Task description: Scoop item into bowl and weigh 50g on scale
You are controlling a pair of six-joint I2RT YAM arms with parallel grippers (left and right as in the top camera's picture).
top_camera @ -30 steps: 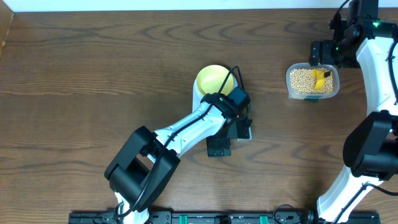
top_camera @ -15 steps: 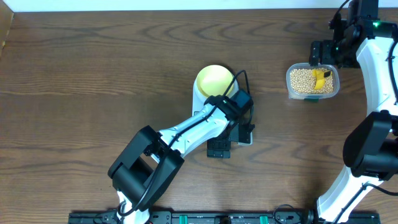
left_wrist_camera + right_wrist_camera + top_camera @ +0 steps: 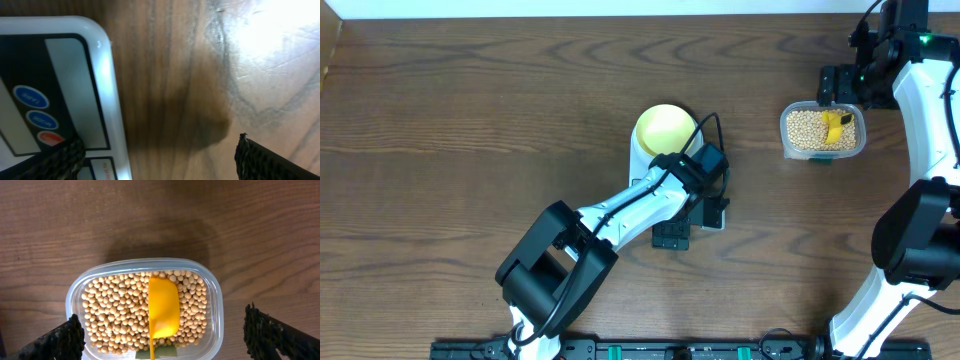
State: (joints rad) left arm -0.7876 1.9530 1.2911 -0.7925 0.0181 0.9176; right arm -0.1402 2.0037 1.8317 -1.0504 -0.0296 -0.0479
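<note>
1. One scale [image 3: 637, 160], white, near the middle of the table [image 3: 470, 120]; the left arm covers most of it.
2. One bowl [image 3: 665, 128], pale yellow-green, sits on the 12 o'clock end of the scale.
3. One clear tub [image 3: 823, 130] at 3 o'clock from the bowl, well apart from it. It holds the beans [image 3: 803, 128]: many, too many to count.
4. One yellow scoop [image 3: 835, 126] lies in the tub on top of the beans, its handle pointing to 6 o'clock in the right wrist view.
5. Left gripper [image 3: 693, 224] is at 6 o'clock from the bowl, over the scale's front corner. Fingers spread wide, holding nothing. In its wrist view one finger [image 3: 60, 160] overlaps the button panel.
6. Buttons [image 3: 31, 96] seen in that view: two blue, one red.
7. Right gripper [image 3: 162, 325] hangs above the tub. Fingers wide apart, one on each side of the tub, gripping nothing.
</note>
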